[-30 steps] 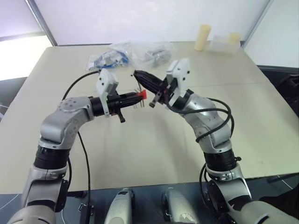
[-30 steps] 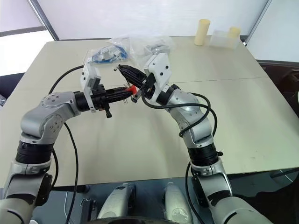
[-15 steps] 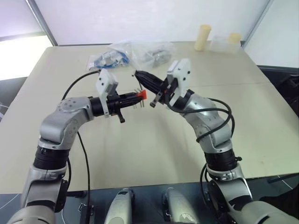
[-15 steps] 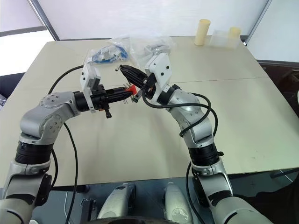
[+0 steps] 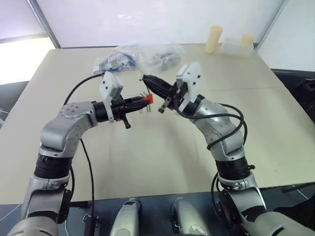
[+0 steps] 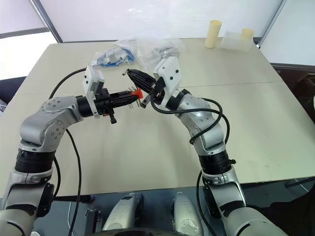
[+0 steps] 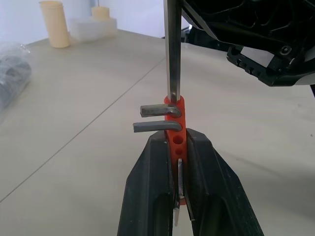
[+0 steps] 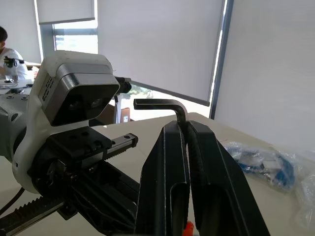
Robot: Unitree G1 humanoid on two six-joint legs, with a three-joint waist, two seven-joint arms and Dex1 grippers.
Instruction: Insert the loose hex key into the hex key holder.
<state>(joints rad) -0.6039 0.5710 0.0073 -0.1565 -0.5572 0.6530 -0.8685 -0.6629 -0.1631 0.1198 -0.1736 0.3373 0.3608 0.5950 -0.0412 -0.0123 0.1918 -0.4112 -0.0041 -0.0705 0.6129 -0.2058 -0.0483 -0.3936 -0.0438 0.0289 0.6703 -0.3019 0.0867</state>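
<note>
Hex key (image 7: 173, 54) and holder are basically lined up already, both held up in the air over the table (image 5: 147, 162) between the two arms. Left hand (image 7: 178, 147) is clamped on the lower part of the hex key holder (image 7: 176, 123), a little red-orange plastic block with a row of round holes down its face and two dull grey keys sticking out sideways. Right hand (image 8: 186, 129) is pinched shut on the loose hex key, a thin smooth metal rod, with its short bent end poking out past the fingertips.

What the next move seems to hinge on: the long leg of the key stands square across the holder's length, and its tip sits right at the holder's far end from the left hand, touching or maybe just started in, can't tell which. So the key comes down from above the holder, and the right hand is the one that'd need to push it down.

Rigid steel into a snug plastic hole probably means any tilt will jam it. Crinkly clear bags of parts (image 5: 142, 56) sit well beyond both hands.
</note>
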